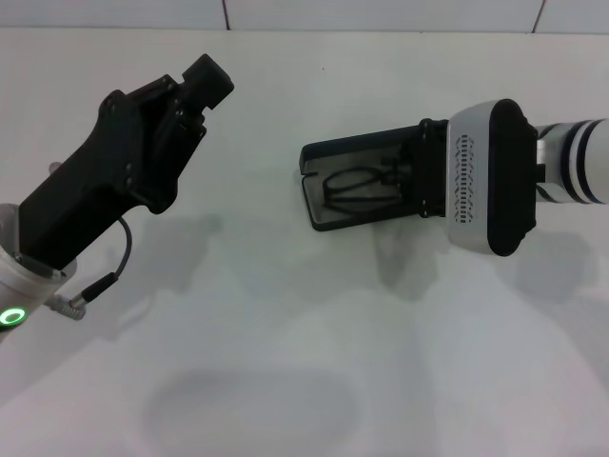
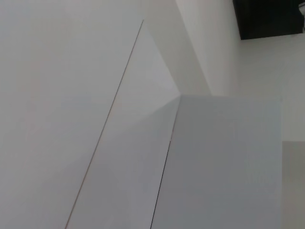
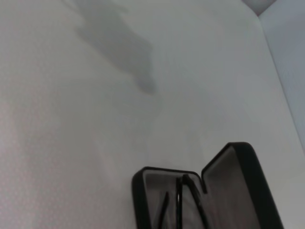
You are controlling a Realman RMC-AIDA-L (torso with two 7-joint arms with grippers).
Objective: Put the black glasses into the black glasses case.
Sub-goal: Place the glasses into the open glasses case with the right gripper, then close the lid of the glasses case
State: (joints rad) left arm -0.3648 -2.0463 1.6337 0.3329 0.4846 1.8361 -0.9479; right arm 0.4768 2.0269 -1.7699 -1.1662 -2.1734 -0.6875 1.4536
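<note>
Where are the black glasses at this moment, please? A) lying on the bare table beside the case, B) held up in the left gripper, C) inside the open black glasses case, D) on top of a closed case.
C: the black glasses lie inside the open black glasses case, under the right gripper.

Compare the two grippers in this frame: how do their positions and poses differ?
The right gripper reaches into the open black glasses case, over the black glasses; the left gripper is raised over bare table, away from both. Both are black and bulky.
</note>
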